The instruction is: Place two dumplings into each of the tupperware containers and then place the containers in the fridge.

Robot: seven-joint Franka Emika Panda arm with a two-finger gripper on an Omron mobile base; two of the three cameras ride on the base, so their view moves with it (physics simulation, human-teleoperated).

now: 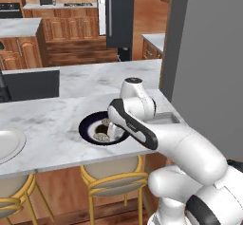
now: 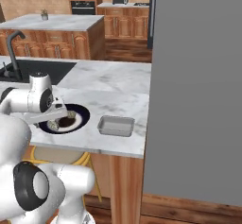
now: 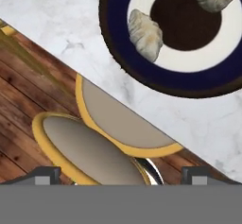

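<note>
In the left base view my gripper (image 1: 114, 133) hung over the dark plate (image 1: 85, 126) on the marble counter (image 1: 47, 119), where the dumplings (image 1: 100, 136) lay; the fridge (image 1: 118, 13) stood far back across the room. In the right base view one container (image 2: 116, 125) sat just beside the plate, with nothing in it that I could see. In the hand view my fingers (image 3: 45, 175) stood wide apart and held nothing, two dumplings on the plate ahead, stools (image 3: 94, 147) below. I judged nothing packed yet: filling and fridge all remained

No text, label, brand or number can be read anywhere.
</note>
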